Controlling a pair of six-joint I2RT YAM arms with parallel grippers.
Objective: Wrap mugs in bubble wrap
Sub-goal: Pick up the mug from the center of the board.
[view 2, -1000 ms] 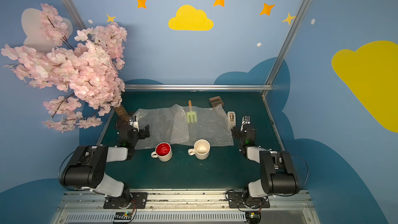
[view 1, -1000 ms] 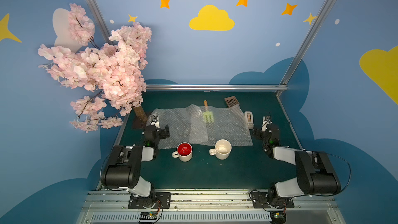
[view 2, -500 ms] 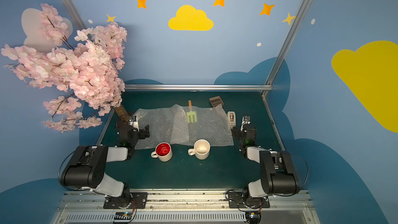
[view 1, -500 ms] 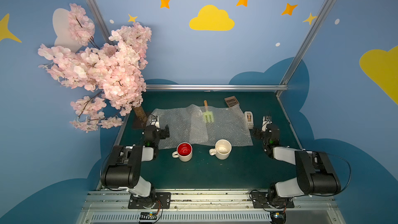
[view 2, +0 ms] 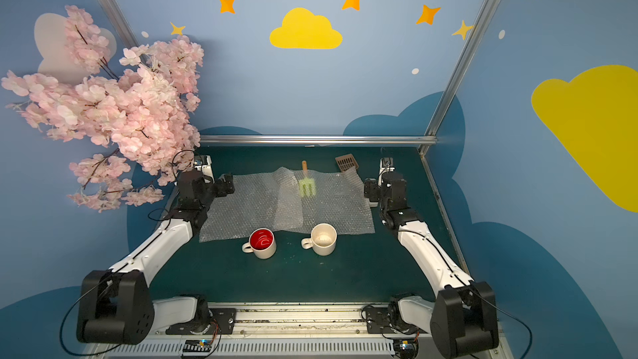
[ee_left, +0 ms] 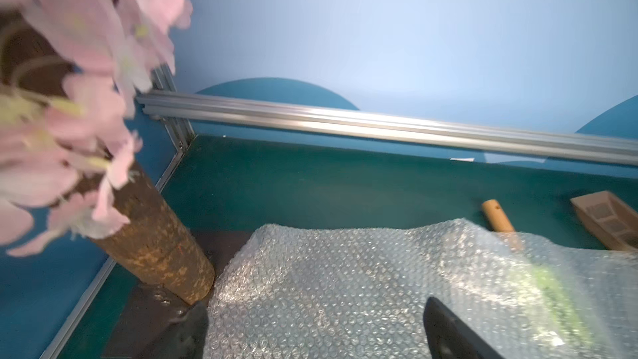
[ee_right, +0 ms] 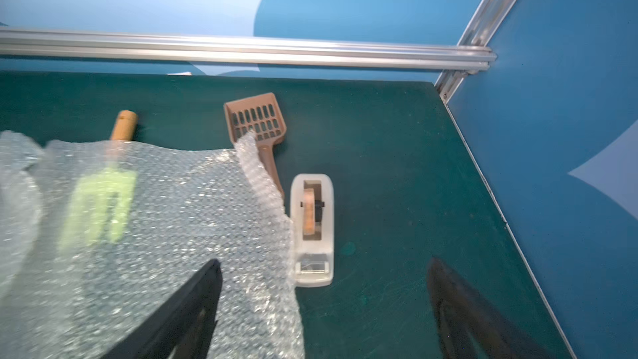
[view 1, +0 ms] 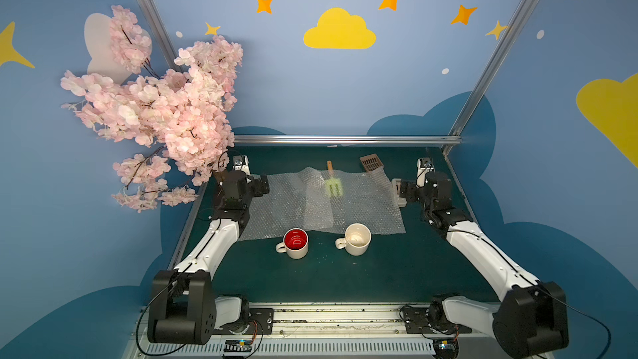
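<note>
Two sheets of bubble wrap lie flat and overlapping across the middle of the green counter in both top views. Just below their lower edge stand the two mugs, upright, apart from each other, handles pointing to the frame's left. The red-lined mug is left of centre and the cream-lined mug right of centre. Whether either base rests on the plastic cannot be told.

The left arm reaches up the left side of the frame to the upper left corner of the wrap. Its jaws stand wide open and hold nothing, with the sheet lying under them in the left wrist view.

The right arm reaches up the right side to the wrap's right edge. Its jaws are also spread wide and empty. A white tape dispenser shows between them in the right wrist view, touching the edge of the plastic.

A green garden fork with a wooden handle lies under the upper middle of the wrap, handle sticking out. A brown slotted scoop sits at the wrap's upper right corner. A pink blossom tree fills the upper left.
</note>
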